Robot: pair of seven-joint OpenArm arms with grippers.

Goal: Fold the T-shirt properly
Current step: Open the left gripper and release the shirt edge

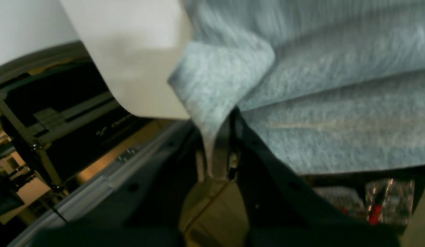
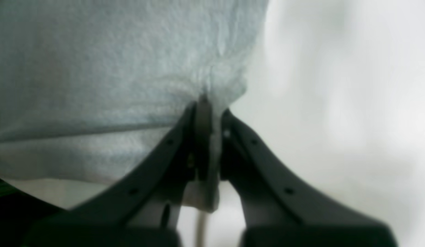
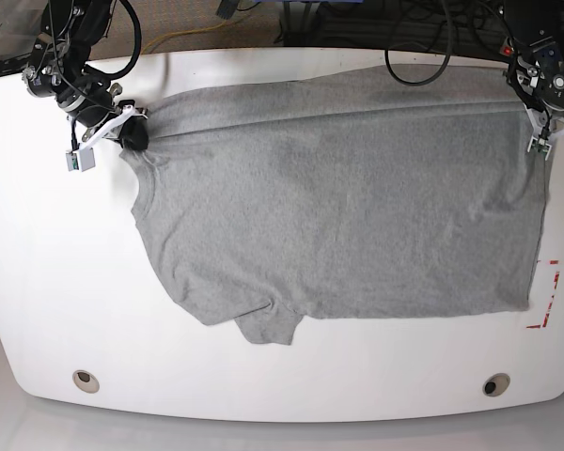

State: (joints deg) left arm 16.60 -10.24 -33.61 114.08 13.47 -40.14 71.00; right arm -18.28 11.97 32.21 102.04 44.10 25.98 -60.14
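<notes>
T-shirt (image 3: 338, 207) on white table (image 3: 38, 282), left pincer (image 1: 217, 151) and right pincer (image 2: 207, 137) clamped on its edge (both corners).

A white table (image 3: 291, 399) with rounded corners fills most of the base view, its glossy top evenly lit, with a round hole (image 3: 86, 380) near the front left corner and another hole (image 3: 494, 384) near the front right. Red tape marks (image 3: 548, 299) sit by its right edge, and beyond the far edge dark cables (image 3: 423, 42) and a yellow cable (image 3: 183, 39) lie on a grey floor (image 3: 179, 23). In the blurred left wrist view, a black case with metal edging (image 1: 58, 127) stands below the table edge beside a silver aluminium rail (image 1: 106, 181).
</notes>
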